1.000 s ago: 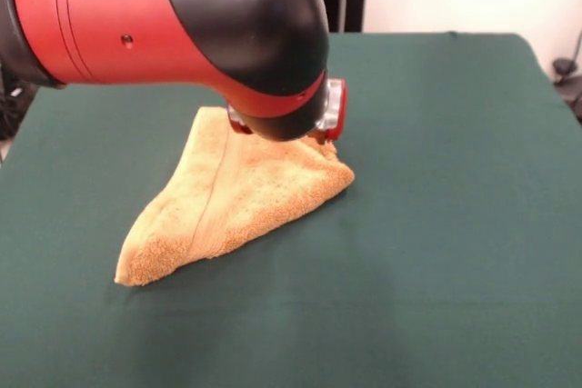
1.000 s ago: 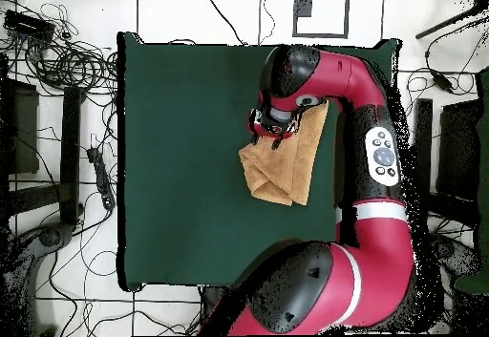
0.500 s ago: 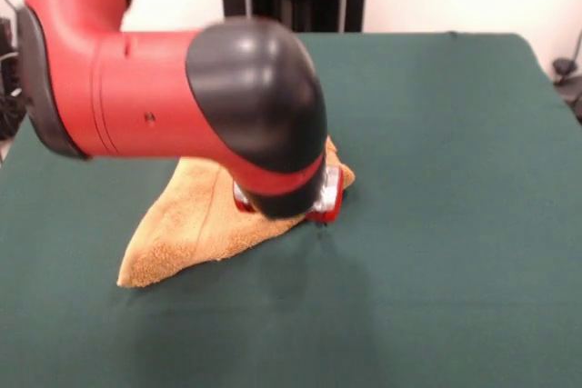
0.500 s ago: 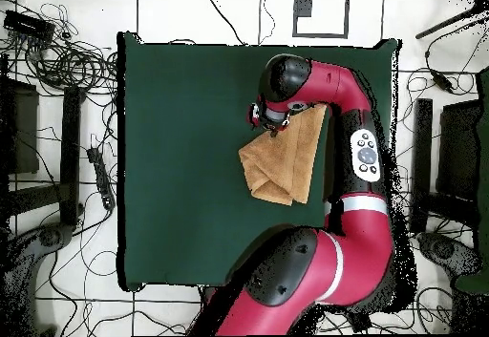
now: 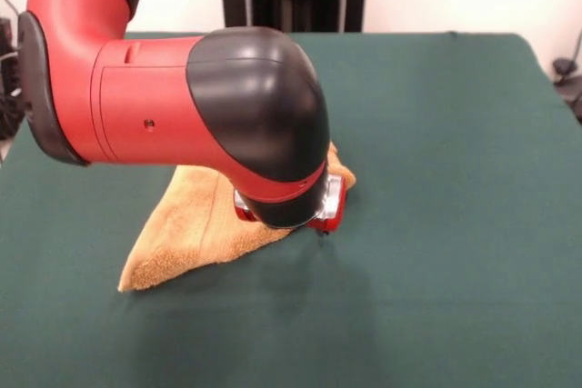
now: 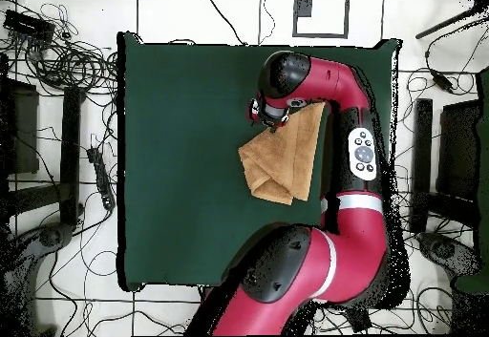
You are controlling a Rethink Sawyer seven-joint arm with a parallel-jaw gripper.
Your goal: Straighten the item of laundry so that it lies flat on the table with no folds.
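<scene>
The golden-orange towel (image 5: pixel 186 229) lies folded and bunched in a rough triangle on the dark green table (image 5: pixel 455 179). The red and black arm reaches over it and hides much of it in the front view. The gripper (image 5: pixel 314 221) is low at the towel's near right edge, right at the cloth; the arm's wrist hides its lower part, so whether it is open or shut does not show. In the overhead view the towel (image 6: pixel 287 161) lies right of the table's (image 6: pixel 181 142) middle, with the gripper (image 6: pixel 270 119) at its upper left corner.
The arm's bulky elbow (image 5: pixel 164 88) fills the left of the front view. In the overhead view the arm (image 6: pixel 358 152) runs along the table's right edge. Cables and stands (image 6: pixel 57 66) lie on the floor to the left.
Over the last second the arm mostly came down, with the gripper staying at the same corner of the towel. The towel now lies almost as it did before. Little moved in the last half second.
</scene>
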